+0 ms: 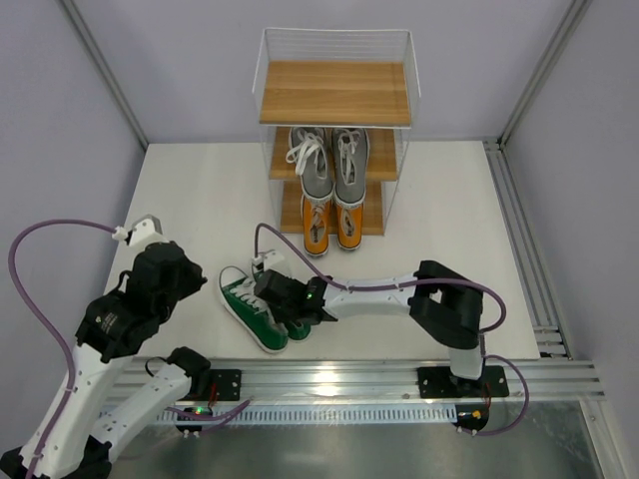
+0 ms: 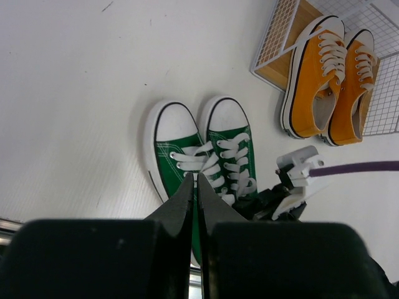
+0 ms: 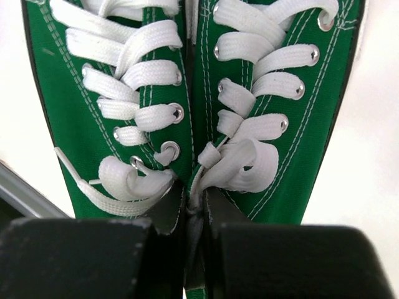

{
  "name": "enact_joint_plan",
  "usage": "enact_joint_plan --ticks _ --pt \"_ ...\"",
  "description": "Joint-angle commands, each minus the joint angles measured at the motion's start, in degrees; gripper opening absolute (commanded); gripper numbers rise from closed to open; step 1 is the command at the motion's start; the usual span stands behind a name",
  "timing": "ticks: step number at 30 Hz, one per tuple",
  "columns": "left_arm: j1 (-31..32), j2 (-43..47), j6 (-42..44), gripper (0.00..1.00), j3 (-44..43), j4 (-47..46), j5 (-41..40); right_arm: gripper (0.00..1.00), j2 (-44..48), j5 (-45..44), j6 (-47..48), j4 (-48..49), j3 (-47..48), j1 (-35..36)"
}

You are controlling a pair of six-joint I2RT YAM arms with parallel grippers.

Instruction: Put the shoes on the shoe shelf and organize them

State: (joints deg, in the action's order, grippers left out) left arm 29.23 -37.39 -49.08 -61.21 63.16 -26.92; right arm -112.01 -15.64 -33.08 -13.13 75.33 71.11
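The green shoes (image 1: 252, 304) lie side by side on the white table, toes pointing to the far left. My right gripper (image 1: 287, 300) is shut on them. In the right wrist view its fingers (image 3: 194, 202) pinch the two inner collars together, between the left green shoe (image 3: 75, 118) and the right green shoe (image 3: 299, 137). My left gripper (image 2: 194, 179) is shut on nothing and hangs over the green pair (image 2: 177, 149); from above it (image 1: 193, 273) sits left of them. The shoe shelf (image 1: 334, 92) stands at the back, with the grey shoes (image 1: 331, 162) on its middle board and the orange shoes (image 1: 332, 222) on its lowest board.
The shelf's top board is bare under a white wire frame (image 1: 265, 60). An aluminium rail (image 1: 379, 377) runs along the near table edge by the arm bases. A purple cable (image 1: 40, 299) loops beside the left arm. Grey walls close in the back and sides.
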Motion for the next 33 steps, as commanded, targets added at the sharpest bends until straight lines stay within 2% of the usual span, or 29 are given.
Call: enact_joint_plan --ticks 1,5,10,11,12,15,19,24,33 --pt "-0.2 -0.9 0.1 0.0 0.6 -3.3 0.8 0.04 8.4 -8.2 0.9 -8.1 -6.9 -0.7" --pt "-0.2 -1.9 0.0 0.0 1.3 -5.3 1.9 0.04 16.1 -13.4 -1.5 -13.2 -11.2 -0.8" --pt "-0.2 -3.7 -0.1 0.0 2.0 -8.1 4.1 0.05 17.4 -14.4 -3.8 -12.2 -15.0 -0.8" --pt "-0.2 -3.9 -0.1 0.0 2.1 -8.3 4.4 0.1 17.3 -13.7 -3.6 -11.1 -15.6 -0.8" --pt "-0.2 -4.3 -0.1 0.0 2.1 -8.6 4.9 0.23 17.3 -11.8 -3.4 -9.9 -16.2 -0.7" --pt "-0.2 -4.7 -0.1 0.0 2.2 -9.1 5.1 0.46 18.6 -8.4 -2.5 -5.3 -19.0 -0.8" --pt "-0.2 -4.6 0.2 0.0 2.1 -8.6 5.0 0.56 21.1 -5.0 -1.0 0.0 -23.3 -0.6" --pt "-0.2 -4.4 0.1 0.0 2.6 -8.6 5.1 0.57 23.1 -3.3 2.0 4.9 -26.9 -0.6" --pt "-0.1 -5.2 0.2 0.0 2.3 -8.1 5.5 0.52 20.2 -1.3 7.9 23.9 -33.4 -0.6"
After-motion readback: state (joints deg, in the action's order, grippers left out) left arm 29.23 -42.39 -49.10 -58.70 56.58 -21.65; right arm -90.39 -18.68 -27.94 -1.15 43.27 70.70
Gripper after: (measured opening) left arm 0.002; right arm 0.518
